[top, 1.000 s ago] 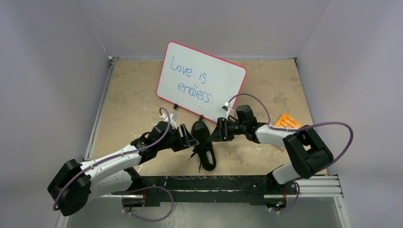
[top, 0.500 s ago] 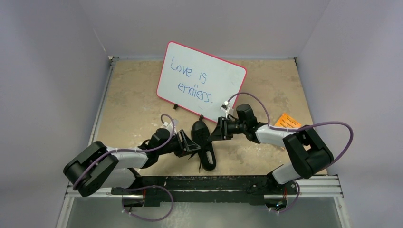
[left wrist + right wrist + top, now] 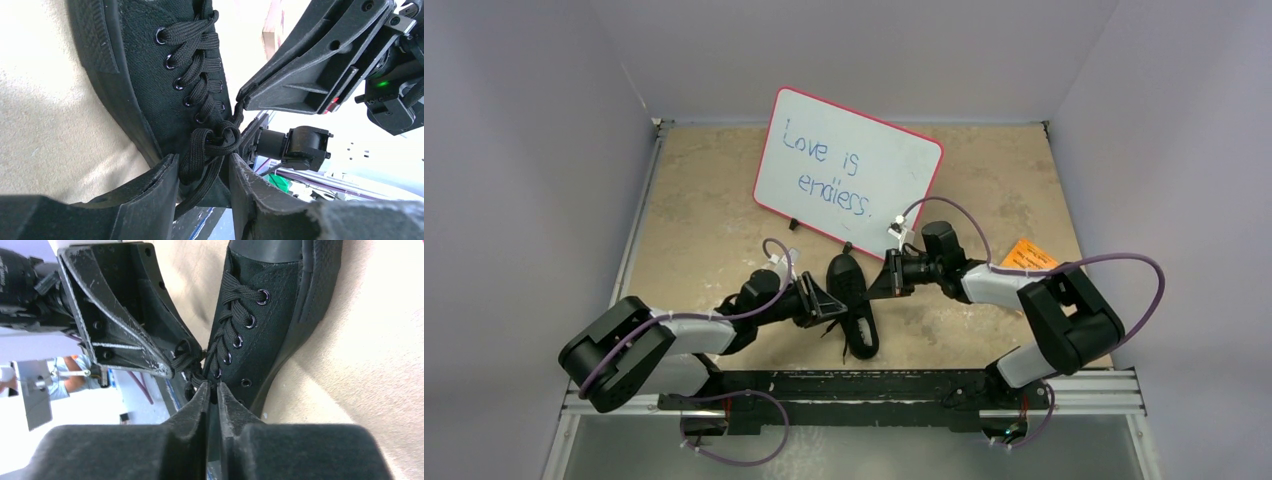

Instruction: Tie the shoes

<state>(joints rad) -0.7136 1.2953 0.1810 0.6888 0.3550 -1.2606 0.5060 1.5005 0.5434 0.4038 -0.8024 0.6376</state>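
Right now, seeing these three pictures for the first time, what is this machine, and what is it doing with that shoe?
Two robot arms are bolted to a table. One picture looks down from above; the other two come from cameras on each wrist. On the table are a black sneaker, a whiteboard and an orange tag. The left gripper has its fingers apart around a loop of the laces; the right gripper has its fingers almost together at the knot. Whether either really pinches lace, I cannot tell.
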